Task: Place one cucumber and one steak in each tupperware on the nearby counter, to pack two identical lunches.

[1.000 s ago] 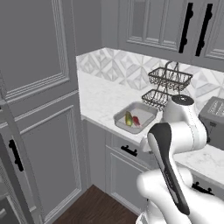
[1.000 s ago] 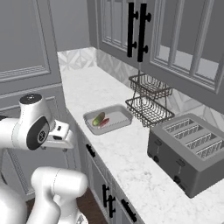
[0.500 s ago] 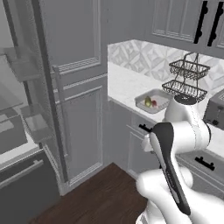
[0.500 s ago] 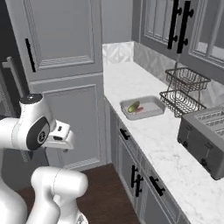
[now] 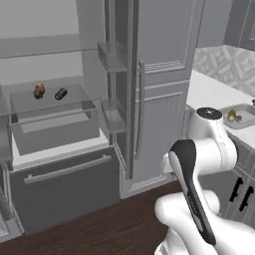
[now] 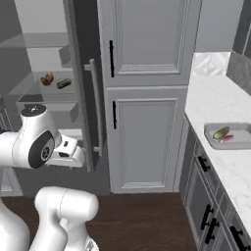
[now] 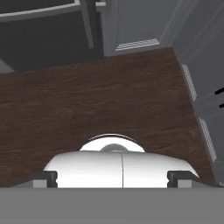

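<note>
A grey tupperware (image 6: 238, 128) sits on the white counter (image 6: 211, 98) at the right, holding a green cucumber (image 6: 221, 132) and a red steak (image 6: 226, 139). The left base view shows the same tupperware (image 5: 244, 123) on the counter (image 5: 209, 89) at its right edge. On a glass shelf of the open fridge lie a second brownish steak (image 5: 39, 90) and a dark cucumber (image 5: 61, 93), which the right base view also shows as steak (image 6: 47, 78) and cucumber (image 6: 63, 84). My gripper (image 7: 112, 177) is open and empty, pointing down at the wood floor, far from all of them.
The fridge door (image 5: 55, 127) and its shelves (image 5: 115, 117) stand open at the left. Tall grey cabinets (image 6: 142, 98) separate fridge and counter. Grey base cabinets with black handles (image 6: 208, 215) run under the counter. Dark wood floor (image 7: 109, 96) lies ahead.
The whole scene has swung: the base turned left, so the counter and tupperware slid to the right edge and the open fridge came into view. The gripper stayed open.
</note>
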